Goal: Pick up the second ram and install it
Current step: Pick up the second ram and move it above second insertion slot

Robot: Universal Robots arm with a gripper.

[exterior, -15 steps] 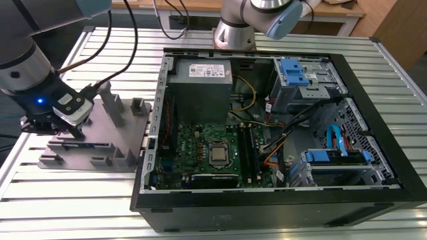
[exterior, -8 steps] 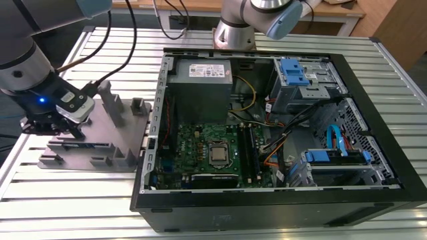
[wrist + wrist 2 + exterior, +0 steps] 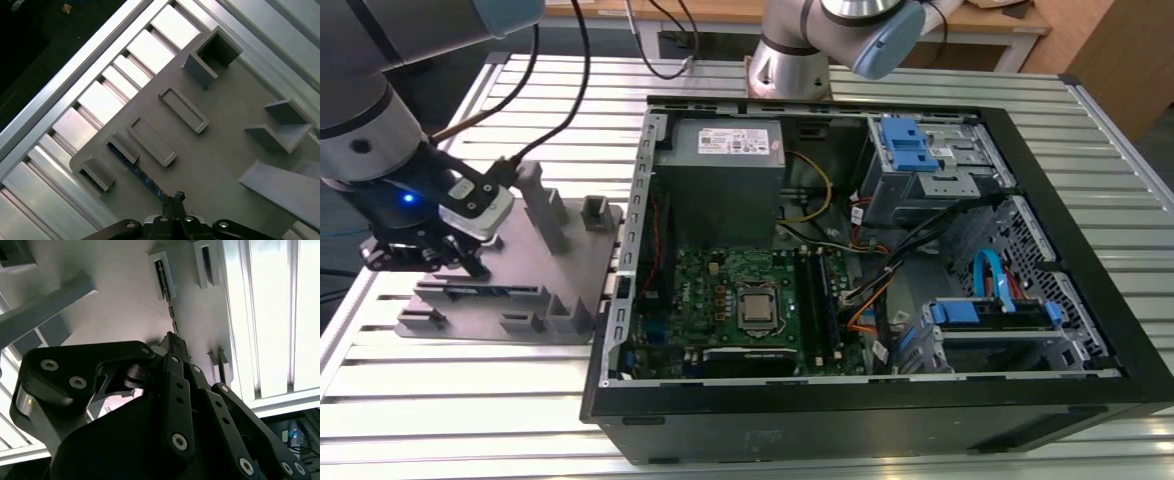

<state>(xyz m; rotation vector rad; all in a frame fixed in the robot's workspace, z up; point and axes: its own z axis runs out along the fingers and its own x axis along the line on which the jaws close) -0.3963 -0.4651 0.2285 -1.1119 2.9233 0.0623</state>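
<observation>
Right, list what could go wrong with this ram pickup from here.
The gripper appears to sit near the middle of the second ram, but a lift may still tilt the stick and bind it in the fixture plate. Loose cables lie inside the computer case near the motherboard; a carried stick might snag them.
</observation>
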